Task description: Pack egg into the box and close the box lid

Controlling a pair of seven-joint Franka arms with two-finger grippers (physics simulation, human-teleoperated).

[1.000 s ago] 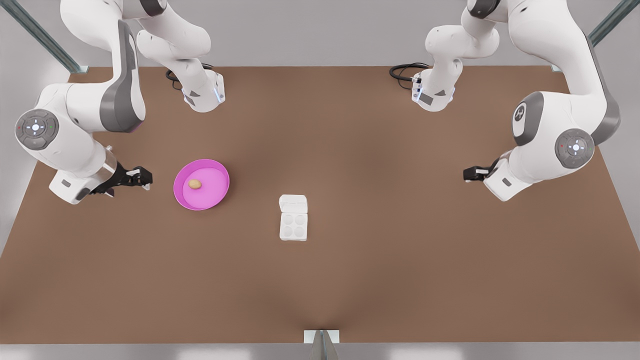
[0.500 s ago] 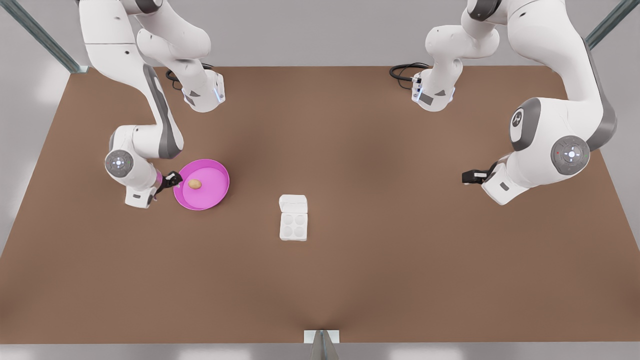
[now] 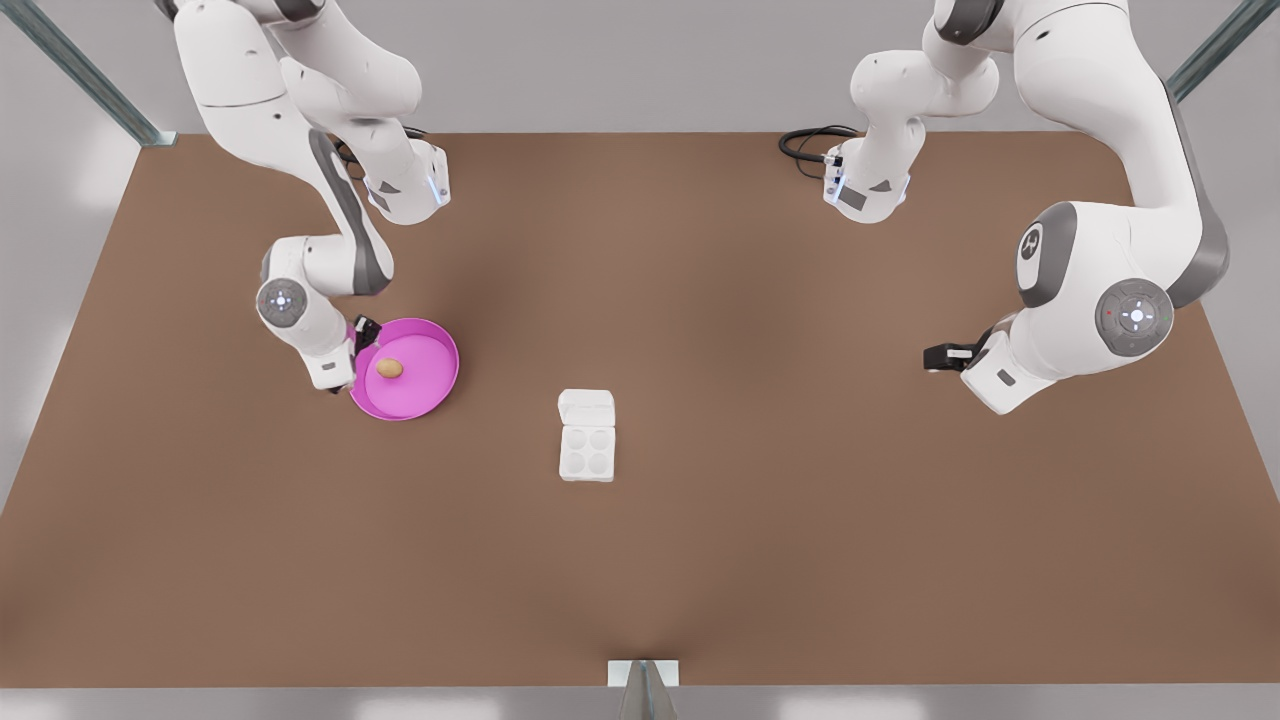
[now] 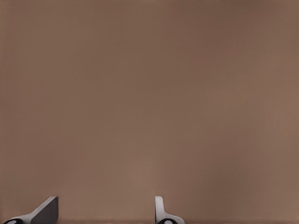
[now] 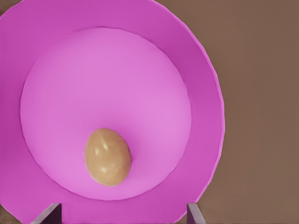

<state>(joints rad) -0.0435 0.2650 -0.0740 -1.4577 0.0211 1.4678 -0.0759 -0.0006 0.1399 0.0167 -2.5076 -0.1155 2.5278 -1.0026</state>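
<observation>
The tan egg (image 3: 390, 368) (image 5: 108, 157) lies in a round pink dish (image 3: 432, 392) (image 5: 205, 93) on the front view's left. My right gripper (image 3: 362, 335) (image 5: 122, 217) hangs open at the dish's outer rim, pointing down, close beside the egg and not touching it. The white box (image 3: 587, 452) sits at mid-table with its four cups bare, and the box lid (image 3: 586, 408) is folded back on the far side. Away on the front view's right, my left gripper (image 3: 935, 357) (image 4: 103, 214) waits open above bare table.
The brown table (image 3: 760, 560) spreads wide around the carton and the dish. Both arm bases (image 3: 405, 190) (image 3: 865, 190) stand at the far edge, with black cables beside them. A small metal bracket (image 3: 643, 675) sits at the near edge.
My right arm has swung in from the front view's left to the dish's rim, with its gripper turned downward. The left arm has barely shifted. Egg and carton have not moved.
</observation>
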